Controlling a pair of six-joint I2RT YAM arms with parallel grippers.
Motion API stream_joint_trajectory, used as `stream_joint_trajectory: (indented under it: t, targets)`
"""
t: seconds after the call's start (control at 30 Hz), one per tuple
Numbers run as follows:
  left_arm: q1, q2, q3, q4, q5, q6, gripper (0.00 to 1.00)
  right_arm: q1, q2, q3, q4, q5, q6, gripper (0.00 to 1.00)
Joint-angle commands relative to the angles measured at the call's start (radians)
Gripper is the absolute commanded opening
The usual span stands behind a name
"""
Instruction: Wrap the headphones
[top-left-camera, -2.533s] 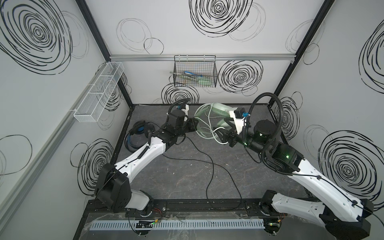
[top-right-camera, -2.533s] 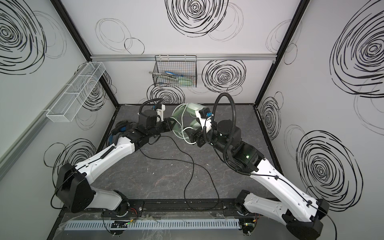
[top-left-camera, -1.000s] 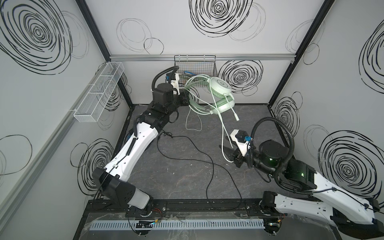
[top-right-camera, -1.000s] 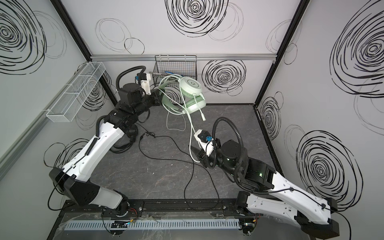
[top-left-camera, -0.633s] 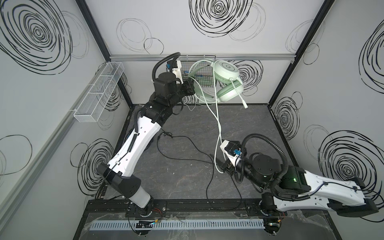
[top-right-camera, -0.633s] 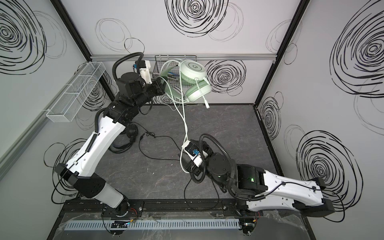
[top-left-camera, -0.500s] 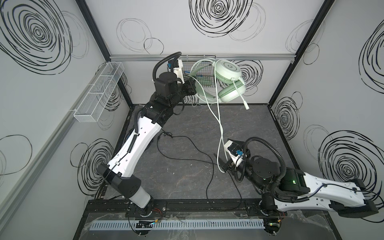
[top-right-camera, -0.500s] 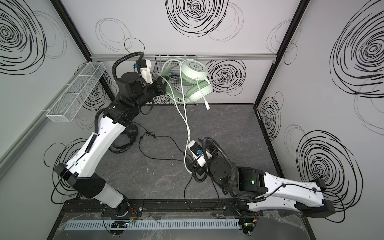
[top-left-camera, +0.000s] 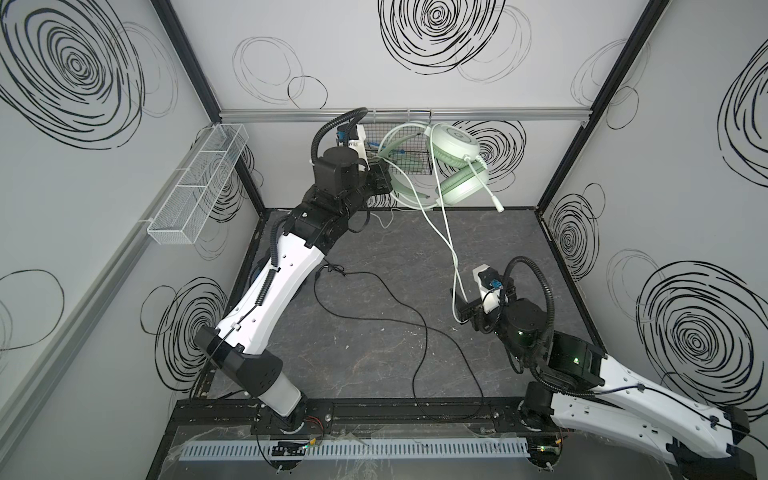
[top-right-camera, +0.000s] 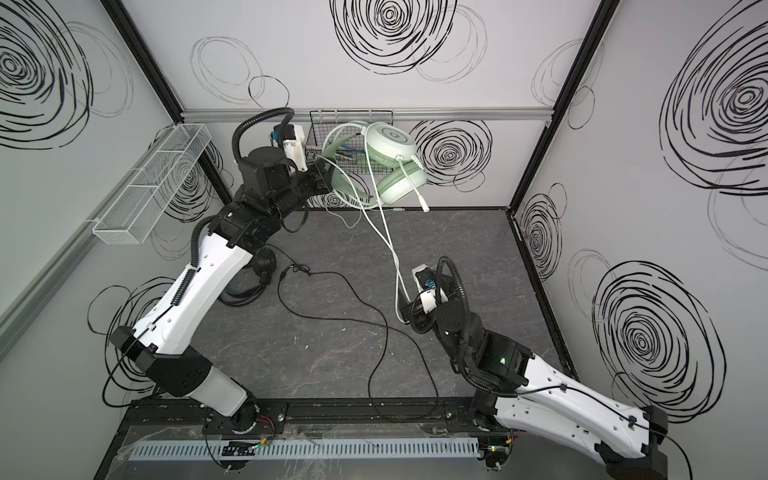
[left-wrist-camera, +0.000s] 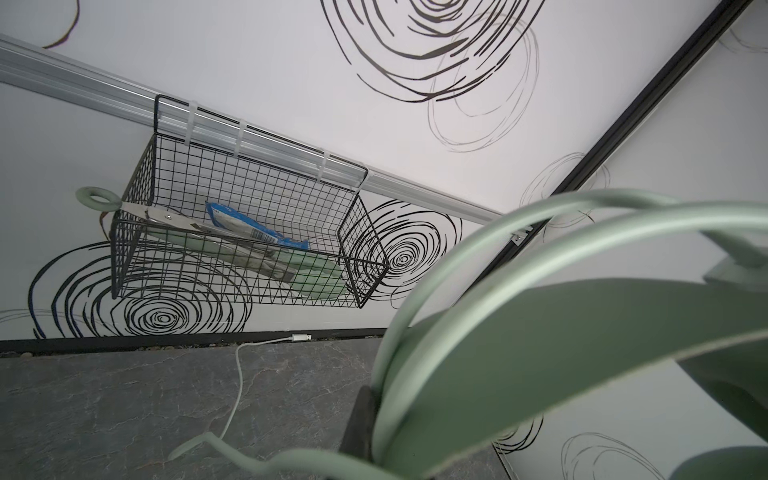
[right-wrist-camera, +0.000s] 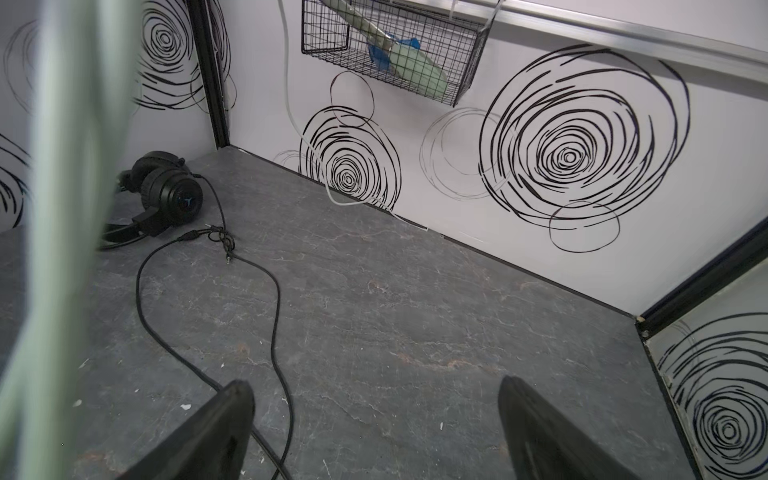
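Note:
The mint-green headphones (top-left-camera: 453, 145) (top-right-camera: 390, 139) hang high by the back wall, boom mic (top-left-camera: 486, 187) pointing down. My left gripper (top-left-camera: 380, 180) (top-right-camera: 322, 174) (left-wrist-camera: 374, 436) is shut on their headband (left-wrist-camera: 540, 340). Their white cord (top-left-camera: 446, 232) (top-right-camera: 386, 237) drops to my right gripper (top-left-camera: 463, 309) (top-right-camera: 409, 313) (right-wrist-camera: 374, 390). That gripper stands open well above the floor. The cord (right-wrist-camera: 41, 208) passes outside its jaws, with only floor between them. The black headphones (top-right-camera: 262, 266) (right-wrist-camera: 166, 191) lie at the back left, partly hidden by the left arm. Their black cord (top-left-camera: 395, 307) (right-wrist-camera: 274, 299) trails across the floor.
A black wire basket (top-left-camera: 409, 153) (left-wrist-camera: 249, 232) holding scissors and a blue packet hangs on the back wall just behind the raised headphones. A white mesh shelf (top-left-camera: 199, 183) is on the left wall. The white cord's plug (left-wrist-camera: 301, 337) rests by the back wall.
My left gripper has lifted the mint-green headphones higher and to the right. My right gripper has opened wide, and the white cord now runs beside it rather than in it.

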Motion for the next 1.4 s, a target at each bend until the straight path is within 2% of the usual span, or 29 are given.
stream_joint_trajectory:
  t: [0.0,0.1,0.3,0.57,0.7,0.83,1.0,1.1,1.23,1.3,1.37]
  targets:
    - [-0.001,-0.059,0.069,0.149,-0.066,-0.086,0.00,-0.089,0.042,-0.025,0.071,-0.141,-0.059,0.98]
    - [-0.006,-0.074,0.054,0.148,-0.081,-0.079,0.00,-0.195,0.121,-0.040,0.099,-0.197,-0.065,0.98]
    - [-0.006,-0.105,0.014,0.172,-0.101,-0.060,0.00,-0.418,0.216,-0.052,0.095,-0.319,0.048,0.99]
    - [-0.005,-0.114,-0.018,0.202,-0.105,-0.064,0.00,-0.567,0.298,-0.047,0.060,-0.361,0.088,0.99]
    - [-0.004,-0.114,-0.029,0.245,-0.069,-0.080,0.00,-0.564,0.273,-0.081,0.176,-0.471,0.048,1.00]
    - [-0.013,-0.122,-0.041,0.279,-0.042,-0.079,0.00,-0.569,0.311,-0.072,0.229,-0.507,-0.010,0.97]
    - [-0.017,-0.097,-0.030,0.195,-0.074,-0.071,0.00,-0.565,0.301,-0.033,0.268,-0.631,-0.046,0.97]
    - [-0.016,-0.081,-0.037,0.153,-0.110,-0.039,0.00,-0.538,0.244,-0.047,0.272,-0.645,-0.037,0.97]
    - [-0.020,-0.056,-0.041,0.090,-0.167,0.010,0.00,-0.446,0.153,-0.072,0.215,-0.552,-0.067,0.97]
    - [-0.021,-0.056,-0.062,0.086,-0.187,0.023,0.00,-0.368,0.115,-0.075,0.173,-0.459,-0.107,0.97]
    - [-0.028,-0.055,-0.073,0.079,-0.205,0.040,0.00,-0.268,0.089,-0.076,0.133,-0.307,-0.156,0.97]
